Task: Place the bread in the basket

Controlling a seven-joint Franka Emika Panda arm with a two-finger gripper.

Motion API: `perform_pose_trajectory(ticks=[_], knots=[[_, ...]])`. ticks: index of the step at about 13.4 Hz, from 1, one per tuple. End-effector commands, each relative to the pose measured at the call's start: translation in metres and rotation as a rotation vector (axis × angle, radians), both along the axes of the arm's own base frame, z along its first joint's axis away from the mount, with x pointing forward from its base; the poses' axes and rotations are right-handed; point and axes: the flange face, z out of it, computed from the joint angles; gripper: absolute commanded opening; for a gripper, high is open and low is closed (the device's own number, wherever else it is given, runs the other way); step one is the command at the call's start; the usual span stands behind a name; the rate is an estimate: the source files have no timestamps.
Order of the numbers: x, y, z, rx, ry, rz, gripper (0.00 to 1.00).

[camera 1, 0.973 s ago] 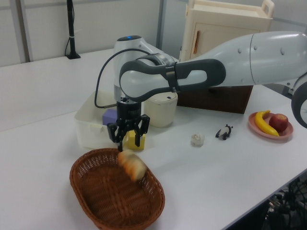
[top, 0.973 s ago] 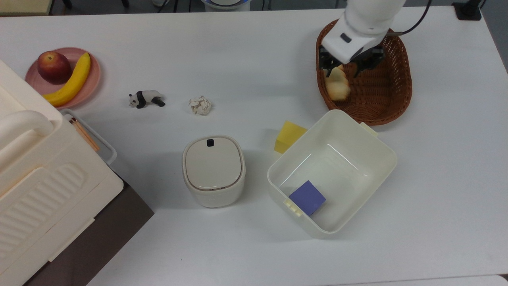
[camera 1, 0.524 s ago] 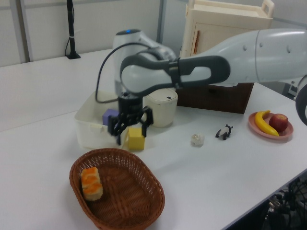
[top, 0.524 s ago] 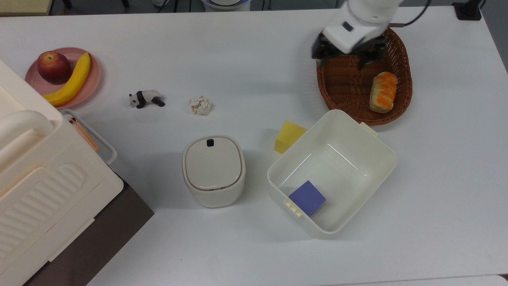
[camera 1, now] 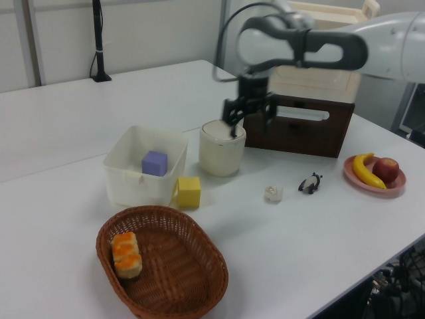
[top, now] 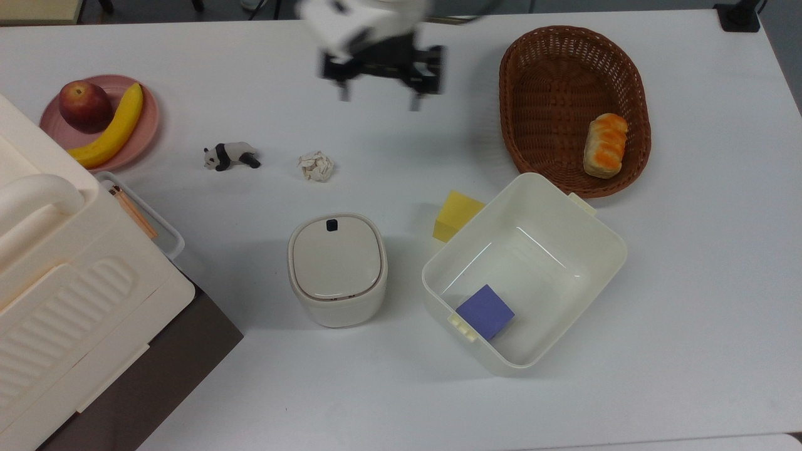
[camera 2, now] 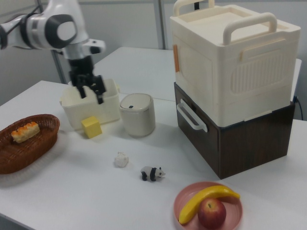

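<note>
Gripper (top: 380,99): raised above the white table (top: 689,282), fingers pointing down and spread wide apart, nothing held between them. It looks blurred in the top view, so the exact gap is hard to judge.

Bread (top: 604,145): small orange-glazed toy loaf, lying inside the wicker basket (top: 539,119), well apart from the fingers, off to the top view's right of them. It rests against the basket's inner wall on the side farthest from the gripper.

Yellow foam block (top: 457,215): on the table, touching the outer wall of the cream plastic bin (top: 601,275), nearer the fingers than the bread is, toward the top view's lower right.

Purple cube (top: 485,311): inside the bin, in one corner.

Lidded cream canister (top: 337,268): upright, lid shut, just beside the bin and below the fingers in the top view.

Crumpled paper ball (top: 316,166): on the table, near the fingers, on the top view's left of them.

Toy panda (top: 230,155): beyond the paper ball, same side.

Pink plate (top: 145,125): far off on the top view's left, bearing a banana (top: 113,130) and a red apple (top: 84,105), the two touching.

Cream storage case (camera 2: 230,62): stacked on a dark brown box (camera 2: 240,139).
</note>
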Motion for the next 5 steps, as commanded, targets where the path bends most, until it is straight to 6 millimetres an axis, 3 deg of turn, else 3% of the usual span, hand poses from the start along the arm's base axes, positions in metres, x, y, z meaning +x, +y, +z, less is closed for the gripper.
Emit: perform_pose_trajectory(ticks=[1, 3, 5], knots=[[-0.009, -0.065, 0.028, 0.000, -0.029, -0.081, 1.00], [-0.010, -0.084, 0.034, 0.002, -0.041, -0.123, 1.00], [-0.011, -0.084, 0.032, 0.002, -0.029, -0.124, 1.00]])
